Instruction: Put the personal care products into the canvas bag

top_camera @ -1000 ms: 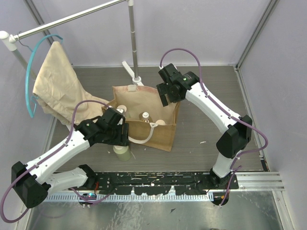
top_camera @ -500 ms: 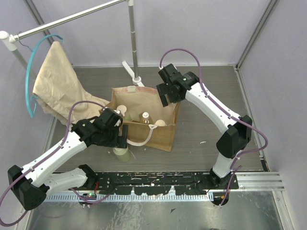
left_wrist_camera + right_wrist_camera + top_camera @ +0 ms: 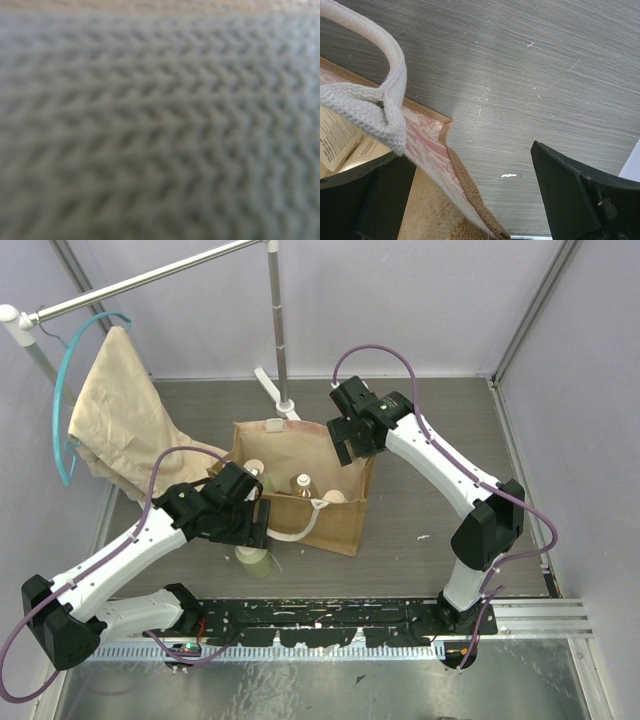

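The canvas bag stands open mid-table. Inside it I see a pale green bottle with a beige cap, the clear amber bottle and a cream round cap. A second pale green bottle stands on the table by the bag's front left corner. My left gripper hovers over that bottle at the bag's left front rim. Its wrist view shows only blurred woven webbing, with no fingers visible. My right gripper is open and straddles the bag's rim, with one finger inside, the other outside.
A limp beige cloth on a teal hanger hangs from the rack at back left. The rack pole stands just behind the bag. A cream handle loop hangs down the bag's front by my left gripper. Pale lavender-grey walls close in on both sides.
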You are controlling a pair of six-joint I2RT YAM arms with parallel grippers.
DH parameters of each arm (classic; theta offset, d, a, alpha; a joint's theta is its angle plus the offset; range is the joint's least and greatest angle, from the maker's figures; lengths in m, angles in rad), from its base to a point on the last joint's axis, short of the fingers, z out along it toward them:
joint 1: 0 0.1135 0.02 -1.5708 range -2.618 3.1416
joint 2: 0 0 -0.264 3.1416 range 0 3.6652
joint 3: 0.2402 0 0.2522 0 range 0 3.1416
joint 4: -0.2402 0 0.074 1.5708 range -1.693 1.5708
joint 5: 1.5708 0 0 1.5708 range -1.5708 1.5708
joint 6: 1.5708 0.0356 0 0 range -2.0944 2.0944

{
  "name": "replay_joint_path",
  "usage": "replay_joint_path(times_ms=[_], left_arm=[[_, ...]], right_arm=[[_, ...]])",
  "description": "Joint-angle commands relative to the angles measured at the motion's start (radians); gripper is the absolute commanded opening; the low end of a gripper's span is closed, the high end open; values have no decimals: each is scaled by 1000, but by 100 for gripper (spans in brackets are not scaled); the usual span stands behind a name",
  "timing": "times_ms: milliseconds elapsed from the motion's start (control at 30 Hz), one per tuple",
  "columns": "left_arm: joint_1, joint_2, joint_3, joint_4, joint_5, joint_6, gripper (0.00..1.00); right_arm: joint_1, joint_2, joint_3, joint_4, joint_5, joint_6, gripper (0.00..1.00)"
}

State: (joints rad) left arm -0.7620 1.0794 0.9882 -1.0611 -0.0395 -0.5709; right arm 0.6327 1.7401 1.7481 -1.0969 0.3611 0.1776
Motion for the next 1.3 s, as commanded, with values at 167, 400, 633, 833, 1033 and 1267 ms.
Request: replay_joint_path(times_ms=[167, 400, 633, 833, 1033, 1267], left_arm=[[-54, 31, 47, -2, 38, -17, 66], [-62, 26, 47, -24, 20, -20, 49], [-63, 23, 99, -74, -1, -3, 27], [-64, 13, 219, -194, -28, 58, 16], [-63, -3, 282, -237, -40, 63, 15], [-63, -30, 164, -182, -58, 39, 15]], right_arm=[[-4, -13, 2, 14, 12, -21, 100], [-5, -8, 3, 14, 10, -26, 100], [-4, -4, 3, 14, 13, -28, 100], [-5, 2, 8, 14, 10, -37, 100], [-4, 11, 19, 13, 6, -46, 100], [-4, 6, 9, 12, 1, -46, 100]])
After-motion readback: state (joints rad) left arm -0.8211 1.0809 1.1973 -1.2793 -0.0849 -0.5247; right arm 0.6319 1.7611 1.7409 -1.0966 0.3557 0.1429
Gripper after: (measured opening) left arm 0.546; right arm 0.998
